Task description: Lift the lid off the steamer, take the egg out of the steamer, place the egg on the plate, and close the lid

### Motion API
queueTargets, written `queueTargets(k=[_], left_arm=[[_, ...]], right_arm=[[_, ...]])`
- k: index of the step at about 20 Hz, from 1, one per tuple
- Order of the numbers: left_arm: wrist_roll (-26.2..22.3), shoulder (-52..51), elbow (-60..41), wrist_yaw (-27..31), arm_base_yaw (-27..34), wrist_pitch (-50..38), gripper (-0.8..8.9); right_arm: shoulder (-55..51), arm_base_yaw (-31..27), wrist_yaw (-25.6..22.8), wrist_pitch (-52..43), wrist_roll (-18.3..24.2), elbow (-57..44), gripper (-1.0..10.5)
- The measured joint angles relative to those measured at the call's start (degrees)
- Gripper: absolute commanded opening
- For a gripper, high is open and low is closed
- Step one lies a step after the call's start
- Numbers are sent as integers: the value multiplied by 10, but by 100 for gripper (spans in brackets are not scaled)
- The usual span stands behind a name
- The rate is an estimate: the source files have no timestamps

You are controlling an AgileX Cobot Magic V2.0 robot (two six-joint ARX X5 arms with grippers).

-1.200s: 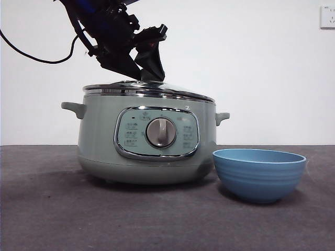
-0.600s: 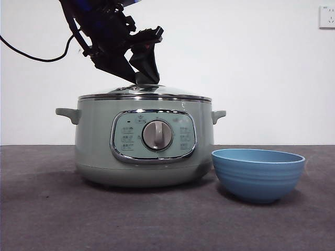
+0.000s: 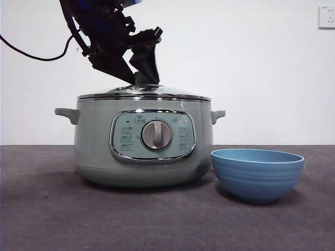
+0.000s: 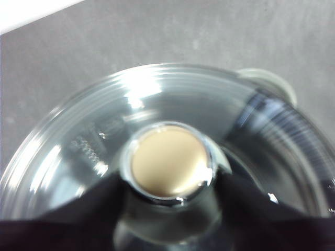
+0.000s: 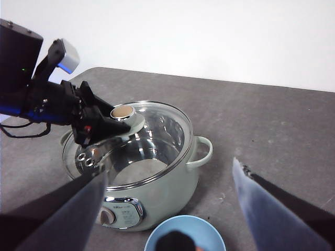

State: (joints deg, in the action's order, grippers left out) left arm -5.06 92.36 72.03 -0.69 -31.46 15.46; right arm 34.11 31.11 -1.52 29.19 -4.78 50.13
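Plain white wall [image 3: 251, 68] behind my bench [image 3: 47, 209], evenly lit. Bench top is dark grey, matte, faintly mottled. A white wall socket [image 3: 326, 16] sits high at the corner.

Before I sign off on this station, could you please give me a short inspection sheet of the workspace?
Surface: dark grey table, matte.
Job's things: steamer with lid seated; empty plate beside it; egg not discernible.
Clutter: nothing seen.
Grippers: left gripper opening around the lid's knob; right gripper open, raised above the plate.
Cables: black cable trailing from the left arm.
Surroundings: white wall, wall socket.
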Motion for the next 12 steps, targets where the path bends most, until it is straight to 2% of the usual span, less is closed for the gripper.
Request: queueTargets(k=[12], left_arm=[[-18,-59,-3,5,0,72,507]], right_arm=[[0,0,0,5,0,0,410]])
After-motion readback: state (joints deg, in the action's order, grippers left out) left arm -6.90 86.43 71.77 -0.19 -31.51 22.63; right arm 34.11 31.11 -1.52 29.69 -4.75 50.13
